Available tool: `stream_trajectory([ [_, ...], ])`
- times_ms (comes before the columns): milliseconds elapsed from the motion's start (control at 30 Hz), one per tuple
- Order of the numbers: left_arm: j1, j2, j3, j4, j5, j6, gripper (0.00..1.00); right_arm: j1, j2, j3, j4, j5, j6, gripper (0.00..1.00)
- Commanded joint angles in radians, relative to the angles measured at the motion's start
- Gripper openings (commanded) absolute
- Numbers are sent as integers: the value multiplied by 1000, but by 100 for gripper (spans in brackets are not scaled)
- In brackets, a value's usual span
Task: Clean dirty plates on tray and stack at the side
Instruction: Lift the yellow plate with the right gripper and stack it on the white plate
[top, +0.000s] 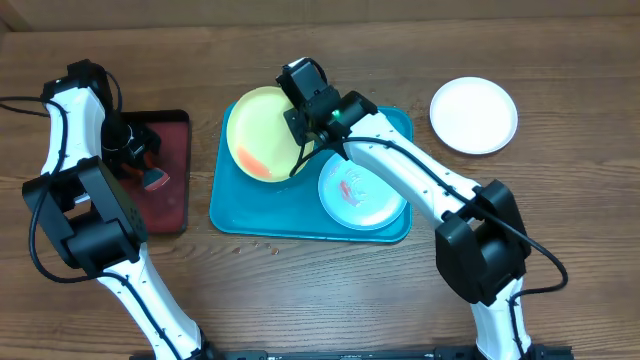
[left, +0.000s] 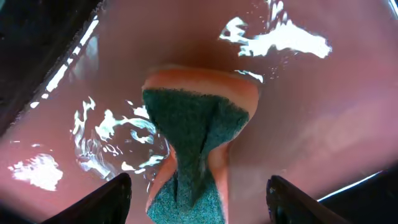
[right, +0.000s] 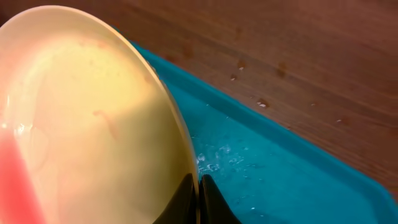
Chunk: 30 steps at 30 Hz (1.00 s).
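Two plates are at the turquoise tray (top: 230, 205). The right gripper (right: 198, 193) pinches the rim of the yellow-green plate (right: 87, 112), which is tilted, with tray floor just beyond the fingertips. The smeared mint plate (top: 365, 195) lies flat behind that wrist. The white plate (top: 474, 115) sits off the tray, well apart. Your left gripper (left: 199, 190) hangs spread over the dark red tray (left: 323, 99); the sponge (left: 193, 124) between its fingers looks untouched.
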<state>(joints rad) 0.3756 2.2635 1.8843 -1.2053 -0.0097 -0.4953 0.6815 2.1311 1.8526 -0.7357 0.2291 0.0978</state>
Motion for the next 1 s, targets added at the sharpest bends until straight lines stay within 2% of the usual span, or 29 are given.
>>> stream_trajectory([
  [0,4,-1,-5,2,10,9,73,4,-55,28,4,40,-21,4],
  [100,4,-1,-5,1,10,9,100,4,-55,28,5,45,-21,4],
  [267,4,-1,-5,2,10,9,100,4,-55,28,5,208,-69,4],
  [467,4,-1,-5,2,11,8,100,13,-55,28,14,520,-338,4],
  [700,4,-1,-5,2,11,9,100,25,-55,28,144,788,-599,4],
  [967,4,-1,-5,3,10,9,100,94,-55,28,266,914,-810,4],
])
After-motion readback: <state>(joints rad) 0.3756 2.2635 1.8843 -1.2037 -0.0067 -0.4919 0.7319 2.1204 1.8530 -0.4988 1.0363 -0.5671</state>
